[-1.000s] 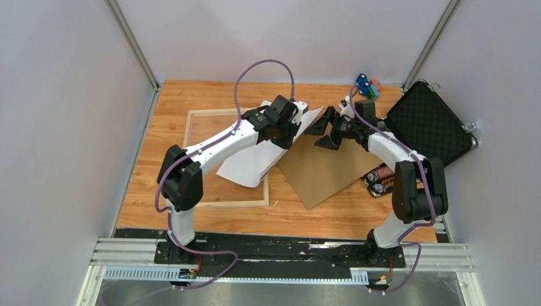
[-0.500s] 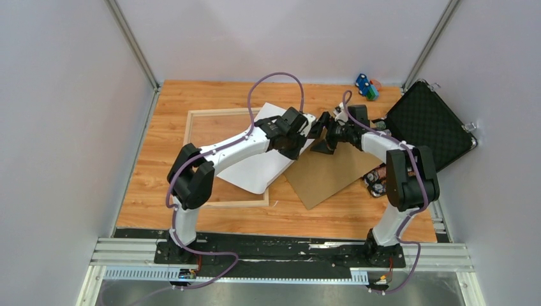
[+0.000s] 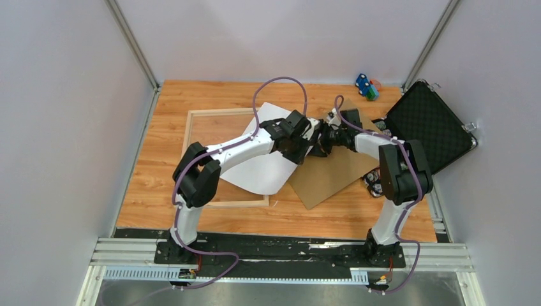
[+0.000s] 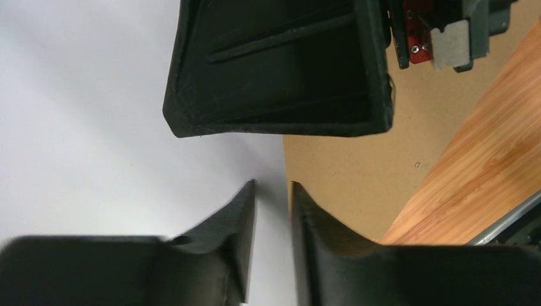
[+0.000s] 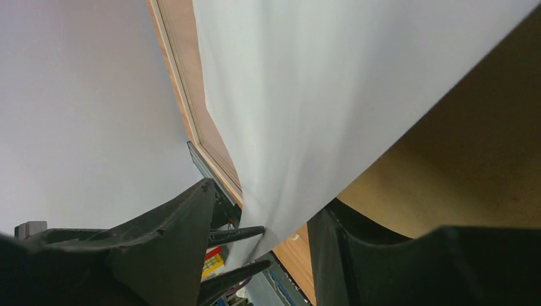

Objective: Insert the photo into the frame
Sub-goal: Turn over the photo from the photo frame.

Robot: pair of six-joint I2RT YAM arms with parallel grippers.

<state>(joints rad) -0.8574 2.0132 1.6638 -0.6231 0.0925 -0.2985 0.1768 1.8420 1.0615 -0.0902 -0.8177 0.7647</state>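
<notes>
My right jaws, unclenched, straddle the photo (image 3: 261, 175) edge; left jaws barely parted, grip unclear. Both slack, it could fall outside the frame (image 3: 189, 131).

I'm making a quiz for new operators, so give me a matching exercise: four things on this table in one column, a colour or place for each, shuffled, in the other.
Things:
1. photo
2. frame
3. board
4. case

Descriptions:
A. black, open, at the far right
B. pale wood, on the left half
C. brown, flat, right of the frame
D. white side up, overlapping the frame

Pairs: 1-D, 2-B, 3-C, 4-A
</notes>
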